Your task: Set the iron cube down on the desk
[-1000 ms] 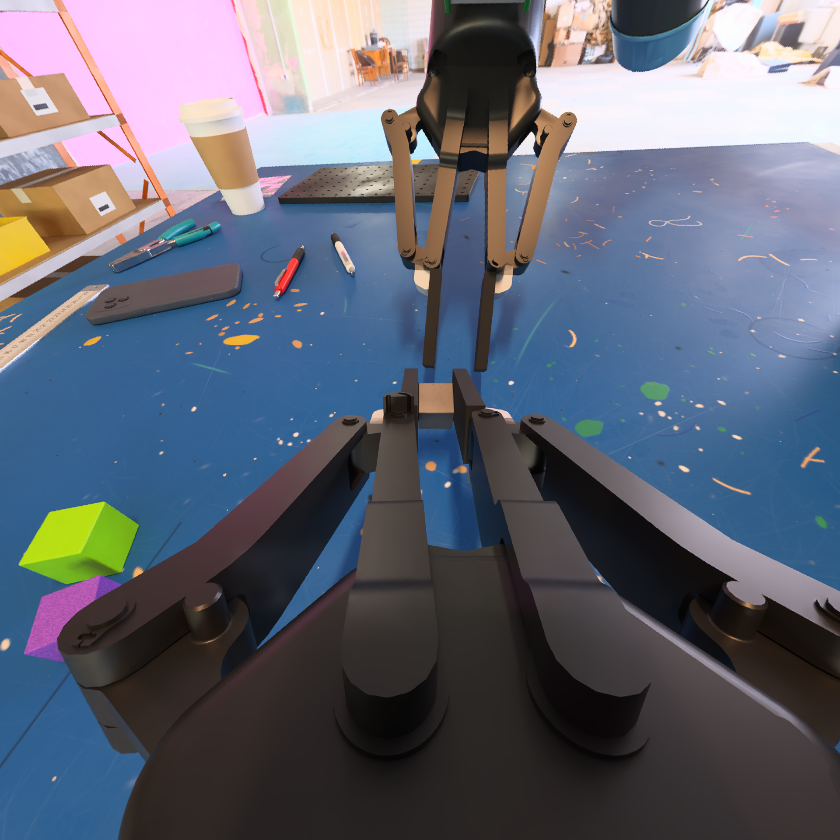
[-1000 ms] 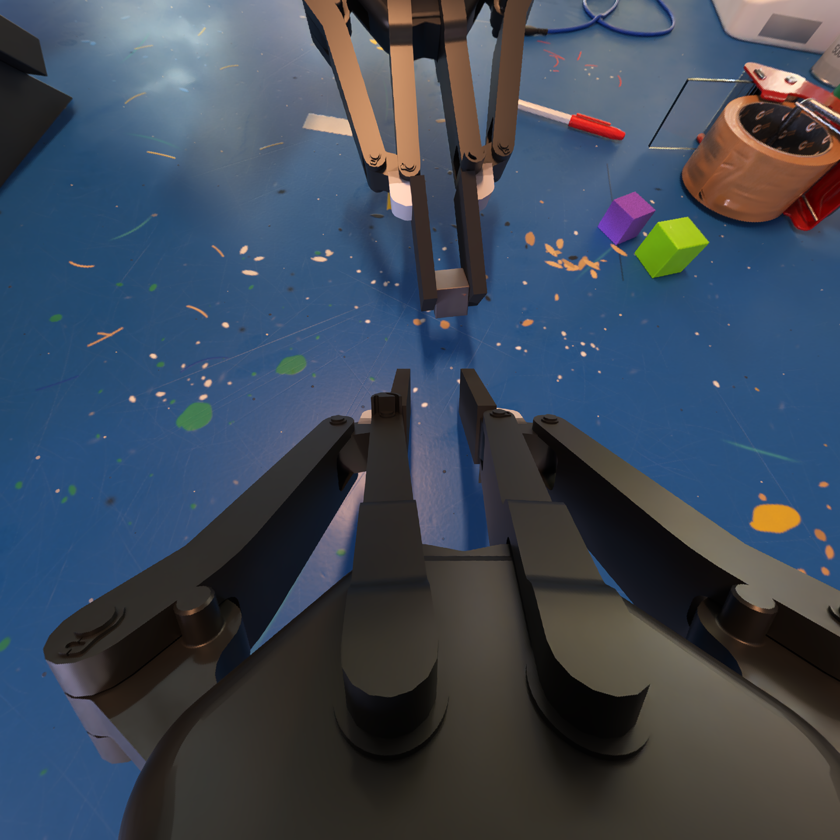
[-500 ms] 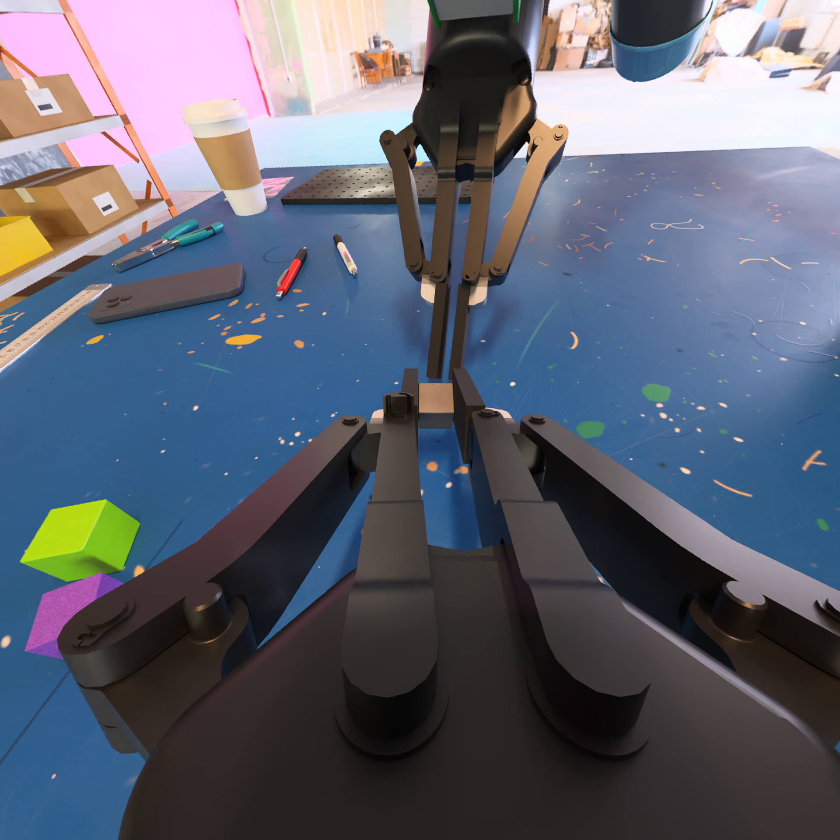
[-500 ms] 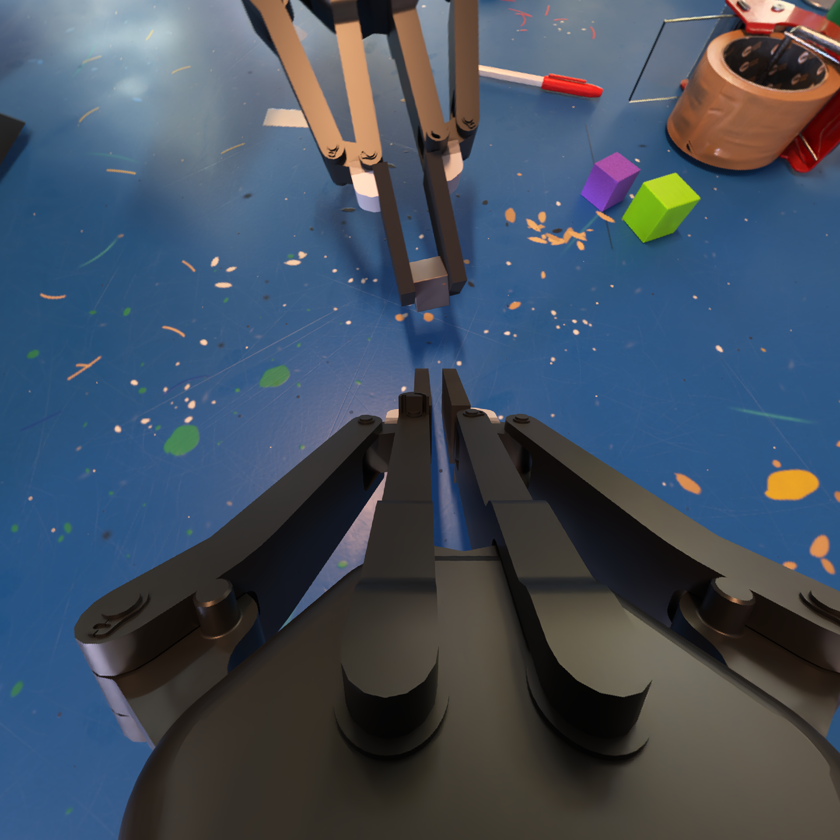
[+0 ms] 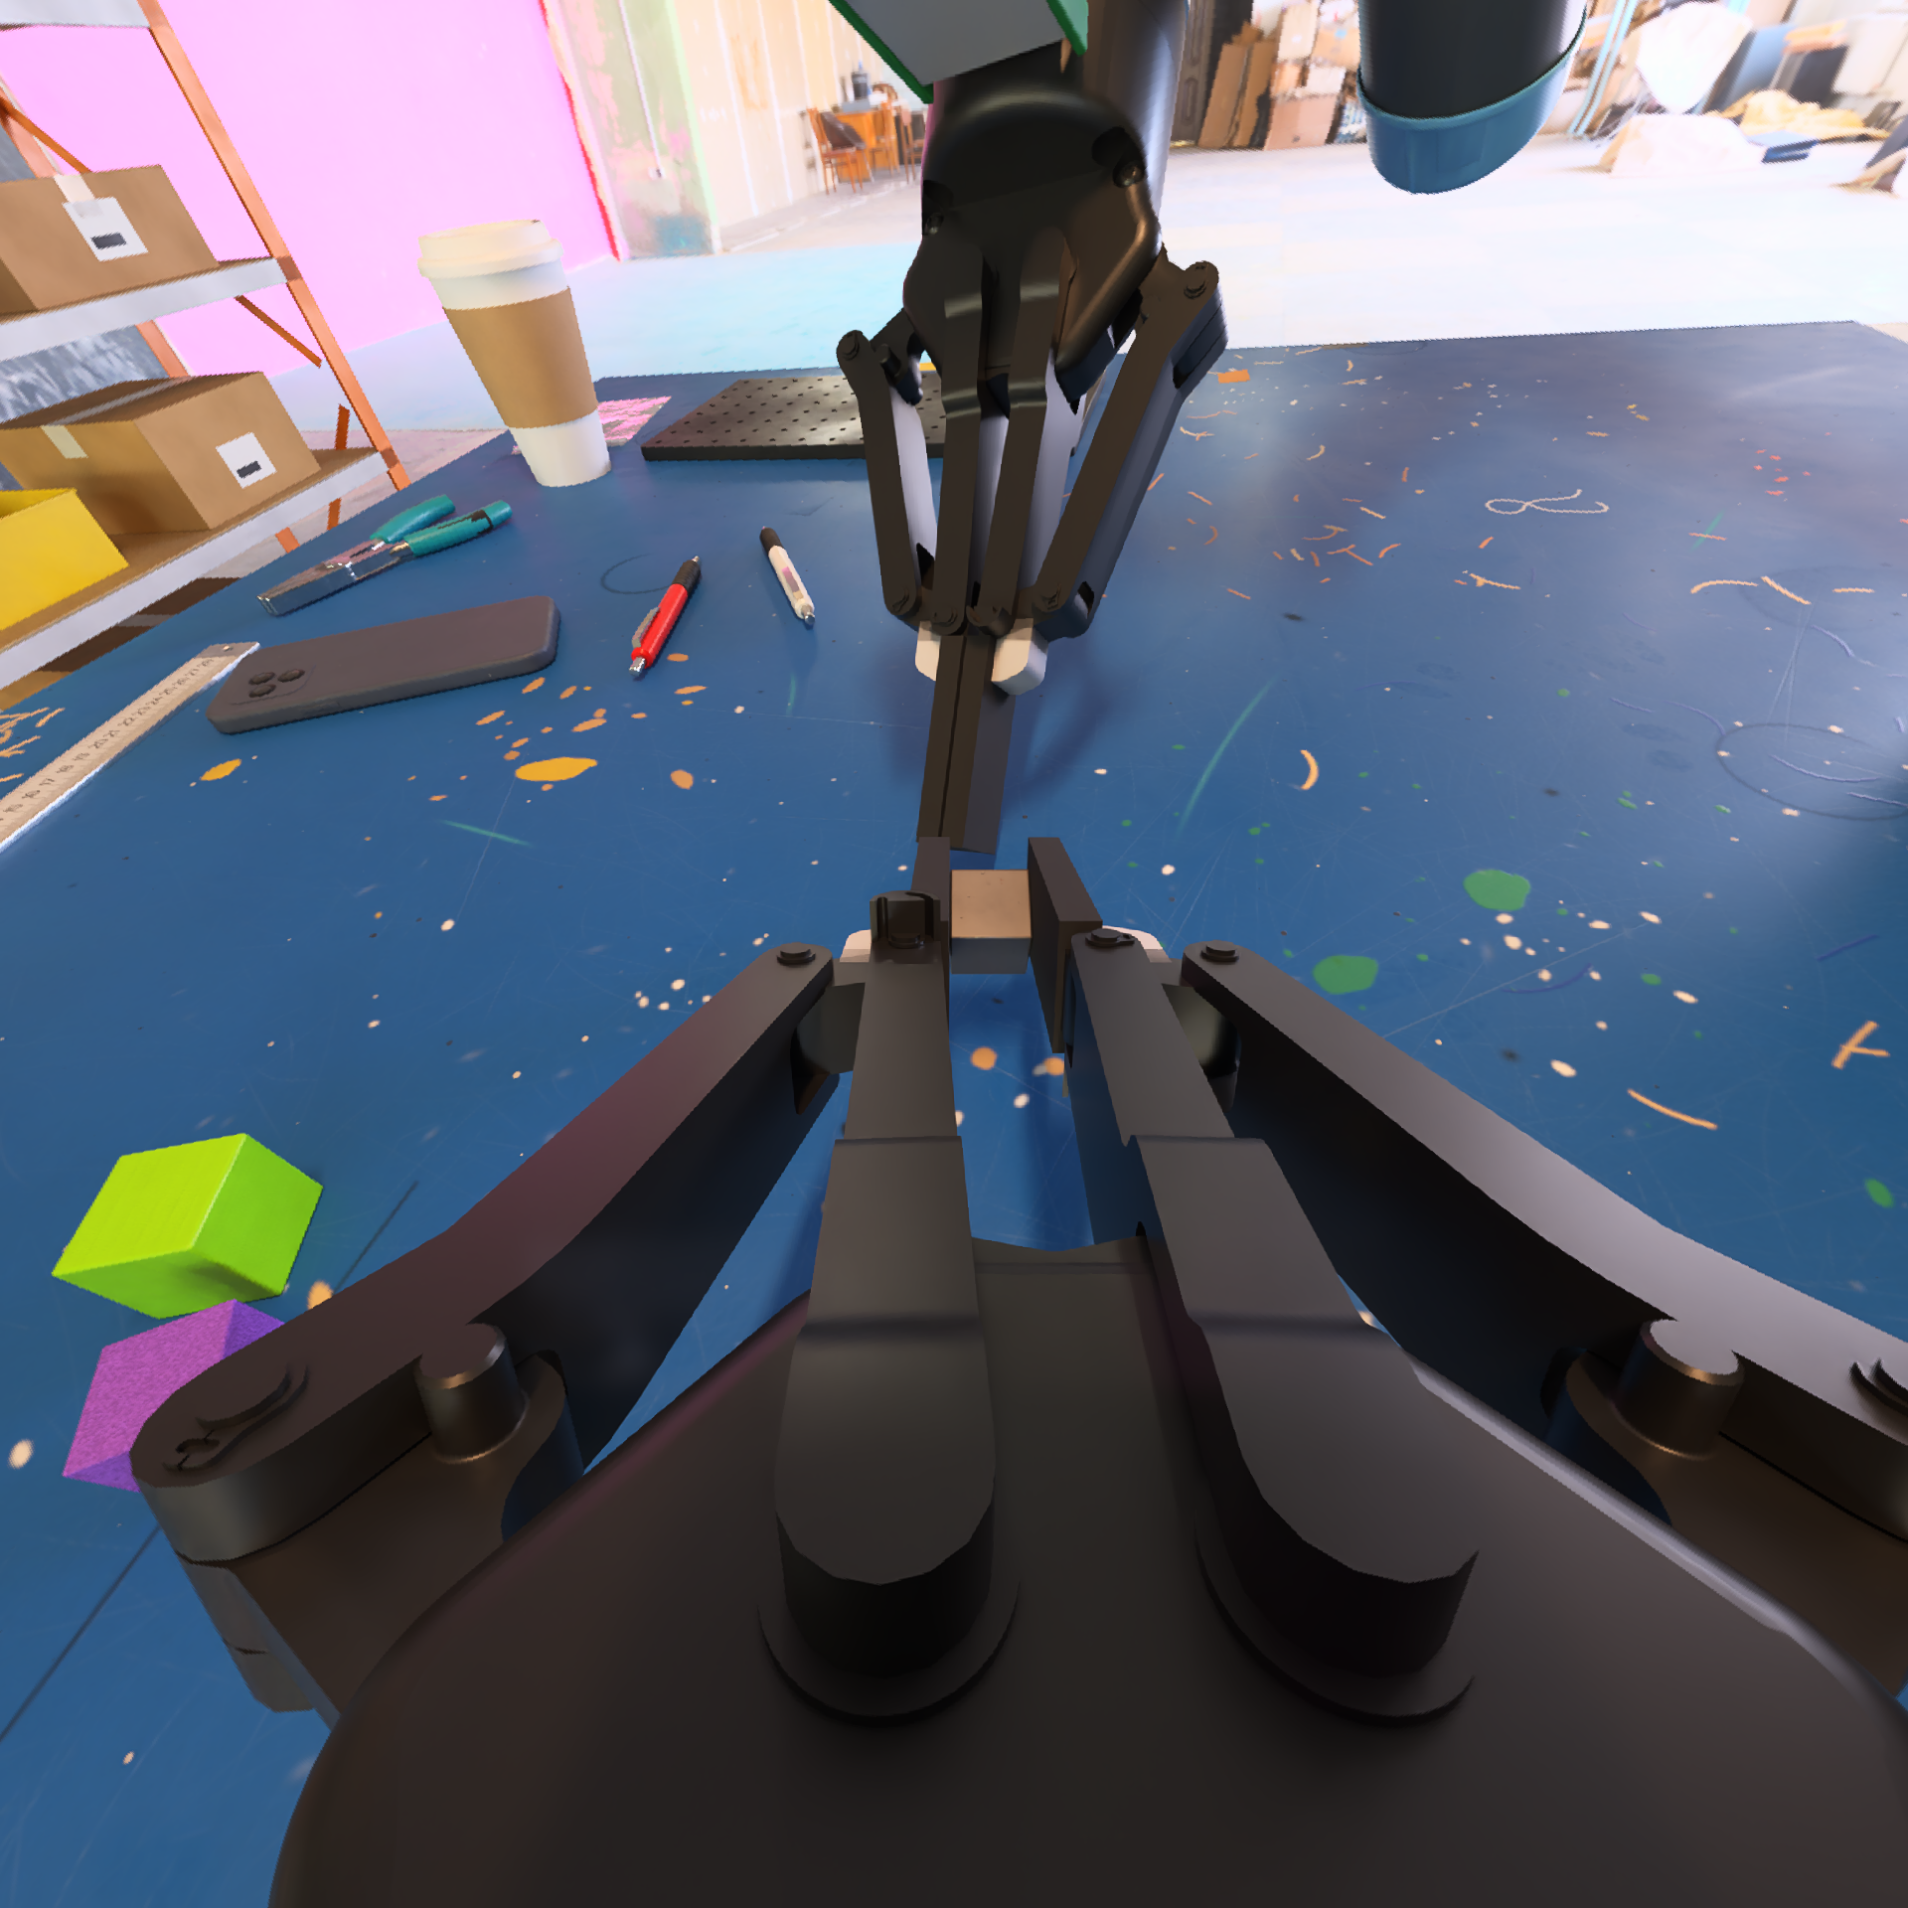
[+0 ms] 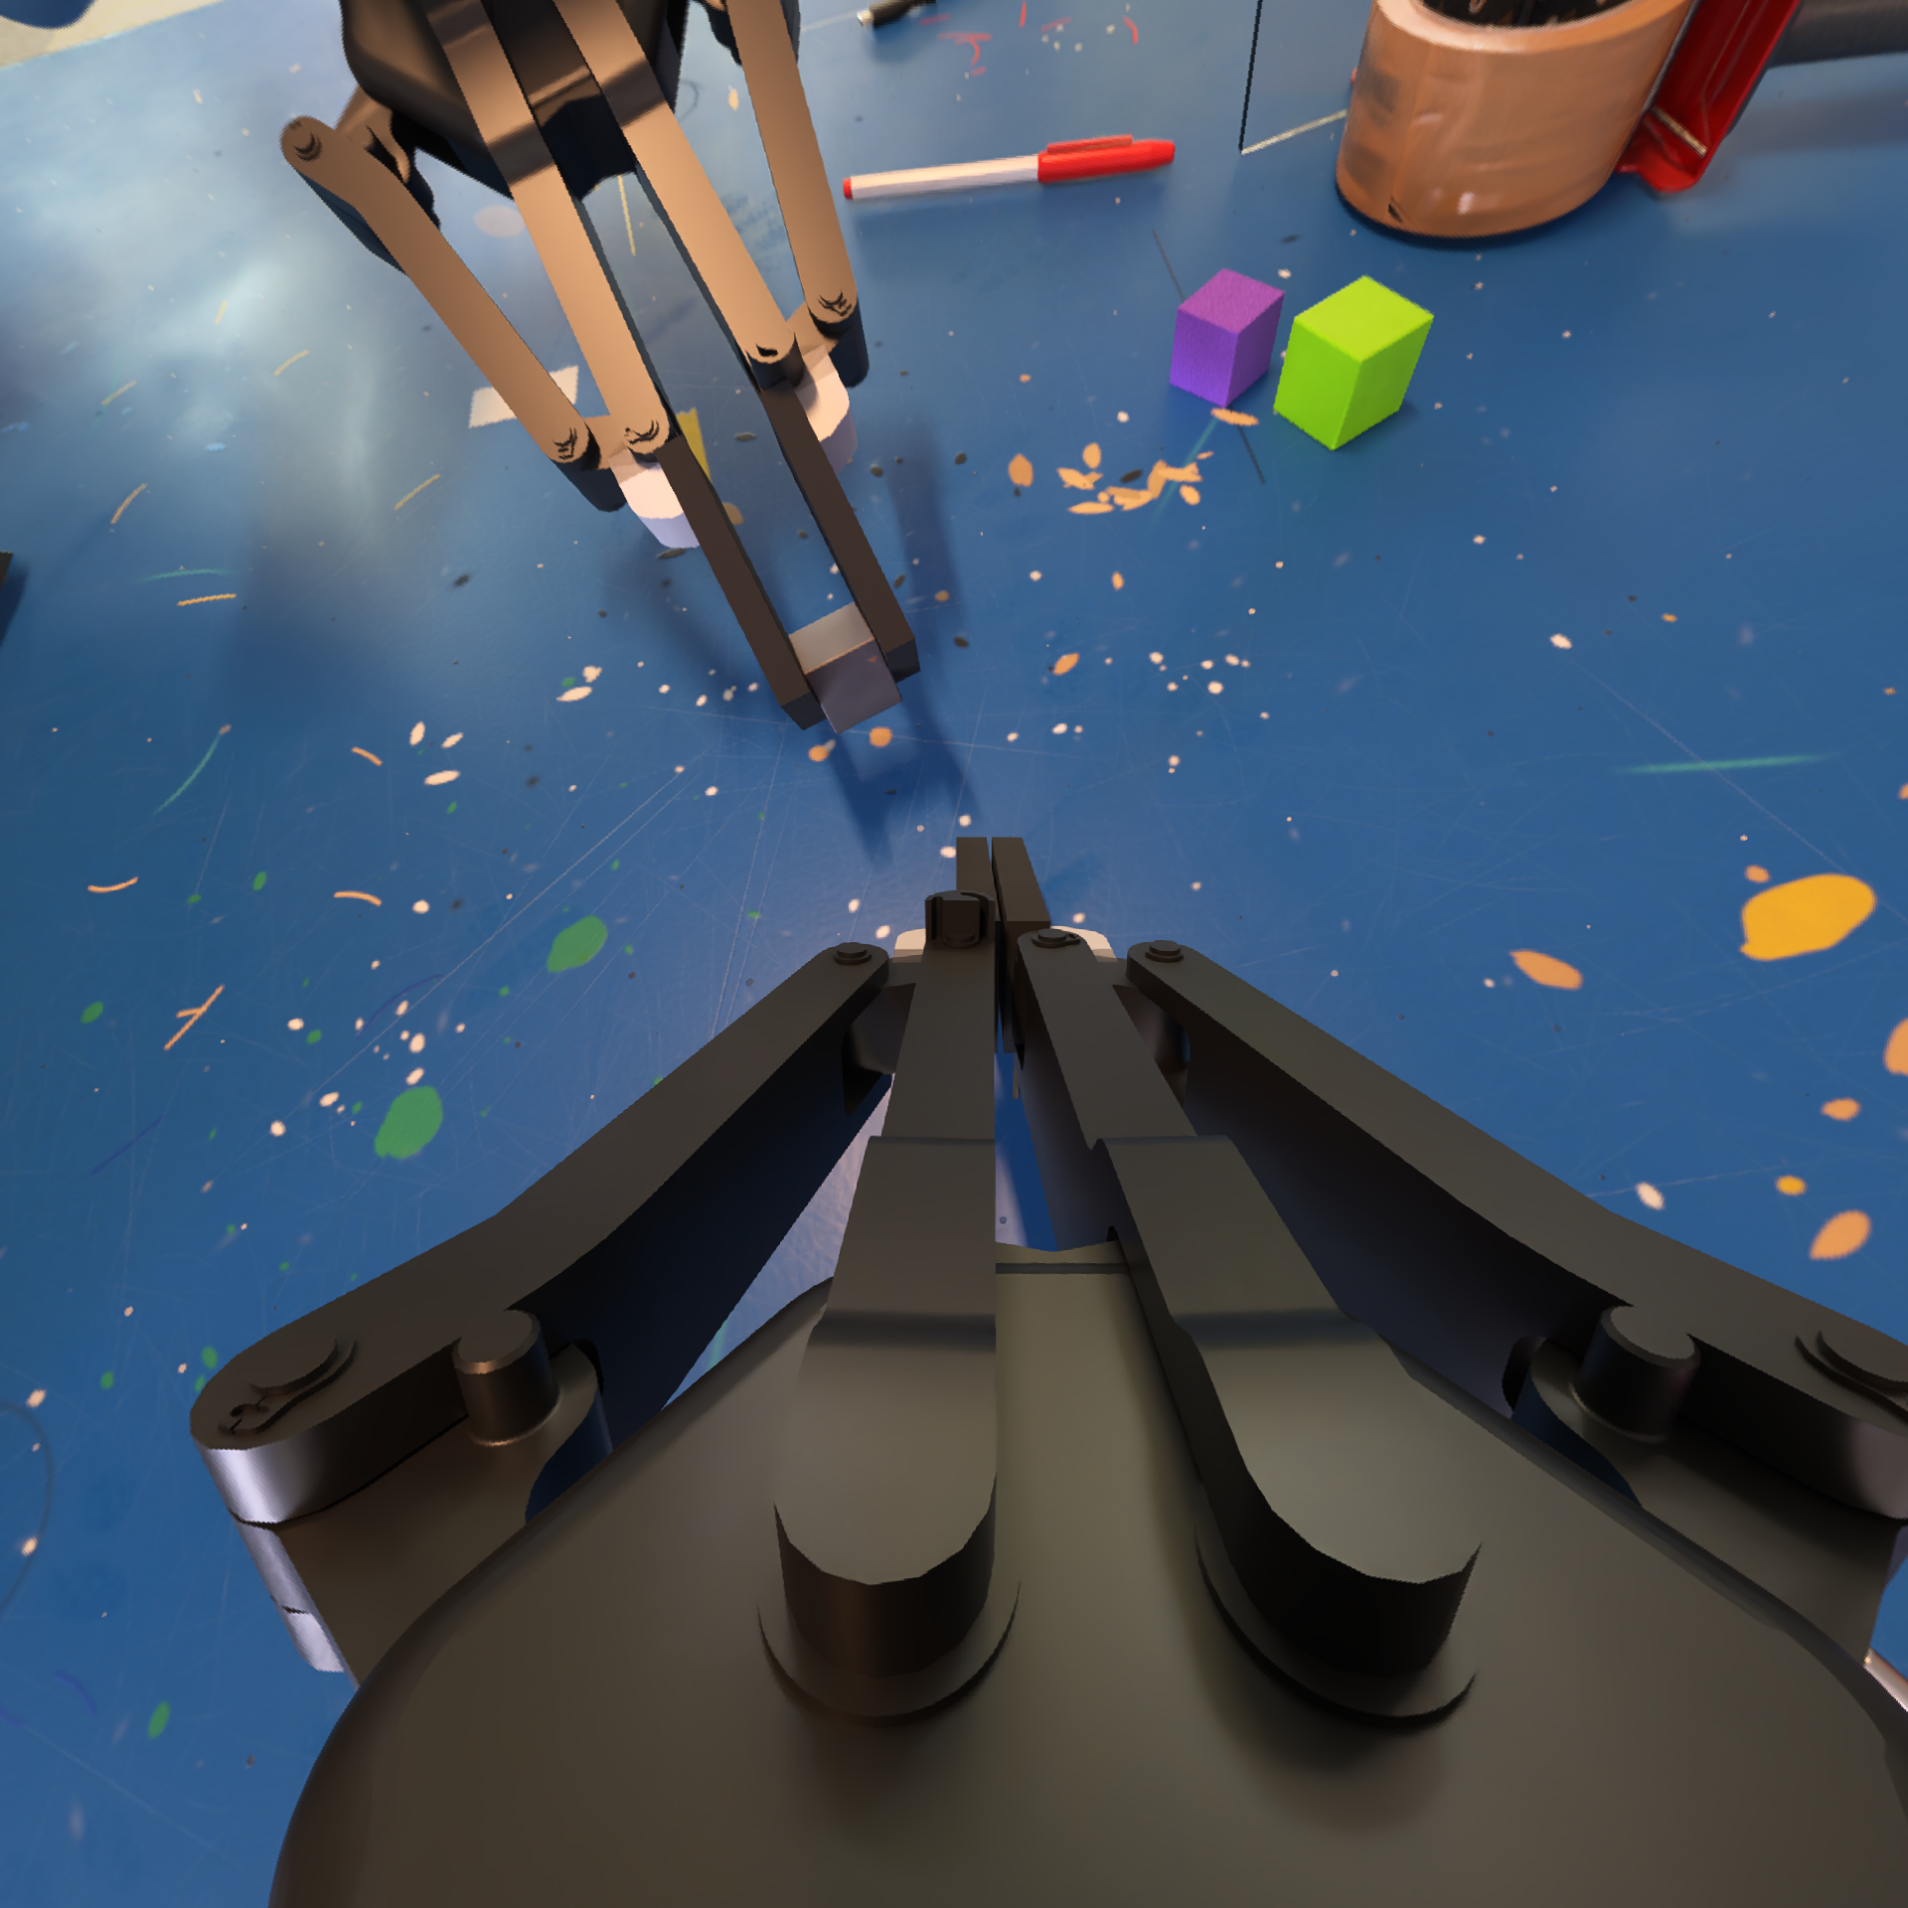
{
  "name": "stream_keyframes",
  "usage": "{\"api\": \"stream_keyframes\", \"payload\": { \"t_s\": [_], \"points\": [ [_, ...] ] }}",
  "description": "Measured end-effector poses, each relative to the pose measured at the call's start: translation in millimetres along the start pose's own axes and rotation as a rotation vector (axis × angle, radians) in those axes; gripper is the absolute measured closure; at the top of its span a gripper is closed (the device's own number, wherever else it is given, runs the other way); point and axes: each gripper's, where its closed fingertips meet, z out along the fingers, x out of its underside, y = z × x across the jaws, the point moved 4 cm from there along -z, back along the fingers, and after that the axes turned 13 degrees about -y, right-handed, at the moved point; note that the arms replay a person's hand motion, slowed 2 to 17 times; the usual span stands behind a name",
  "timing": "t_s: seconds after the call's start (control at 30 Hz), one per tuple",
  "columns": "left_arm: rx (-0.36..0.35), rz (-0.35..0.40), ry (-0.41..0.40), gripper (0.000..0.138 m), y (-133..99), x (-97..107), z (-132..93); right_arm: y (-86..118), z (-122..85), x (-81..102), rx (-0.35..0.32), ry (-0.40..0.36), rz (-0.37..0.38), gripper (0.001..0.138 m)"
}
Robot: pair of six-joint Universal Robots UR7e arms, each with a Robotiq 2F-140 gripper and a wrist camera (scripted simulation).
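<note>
Two views are disagreeing usefully. Only the left wrist view is showing the paper coffee cup [image 5: 521,351], the dark phone [image 5: 387,662], the teal-handled pliers [image 5: 384,547], the black perforated plate [image 5: 774,418], two pens and the shelf with cardboard boxes; only the right wrist view is showing the roll of brown tape [image 6: 1487,114] and the red-capped marker [image 6: 1007,167]. Both are showing the green cube [image 6: 1350,361] and purple cube [image 6: 1223,336] sitting just beside each other on the blue desk [image 6: 1445,774].

The left gripper [image 5: 989,878] is clamping the iron cube [image 5: 989,904] between its two fingertips, the jaws standing apart only by the cube's width. In the right wrist view the iron cube [image 6: 841,666] is hanging at the fingertips very low over the desk; whether it is touching the surface cannot be told.

The right gripper [image 6: 989,862] is closed on nothing, its fingers pressed almost together, hovering near the left gripper's tips.
</note>
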Motion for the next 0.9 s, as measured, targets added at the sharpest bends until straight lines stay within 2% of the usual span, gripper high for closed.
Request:
{"api": "stream_keyframes", "payload": {
  "t_s": [0.13, 0.4, 0.67, 0.77, 0.9],
  "points": [
    [-0.002, 0.000, 0.002, 0.118, 0.2, 0.2, 0.2, 2.4, -4.8, -4.5, -0.033, -0.051, -0.051, 0.136],
    [-0.003, 0.003, 0.007, 0.118, 0.2, 0.5, 0.7, 21.1, -17.1, -8.8, -0.145, -0.122, -0.256, 0.131],
    [-0.003, 0.001, 0.007, 0.118, 0.4, 0.4, 0.9, 41.3, -18.4, -4.5, -0.238, -0.103, -0.445, 0.130],
    [-0.004, 0.001, 0.005, 0.118, 0.5, 0.3, 0.7, 45.5, -16.3, -2.4, -0.248, -0.082, -0.522, 0.128],
    [-0.004, 0.000, 0.004, 0.118, 0.7, 0.2, 0.7, 49.3, -12.5, 1.2, -0.262, -0.044, -0.586, 0.127]
  ]
}}
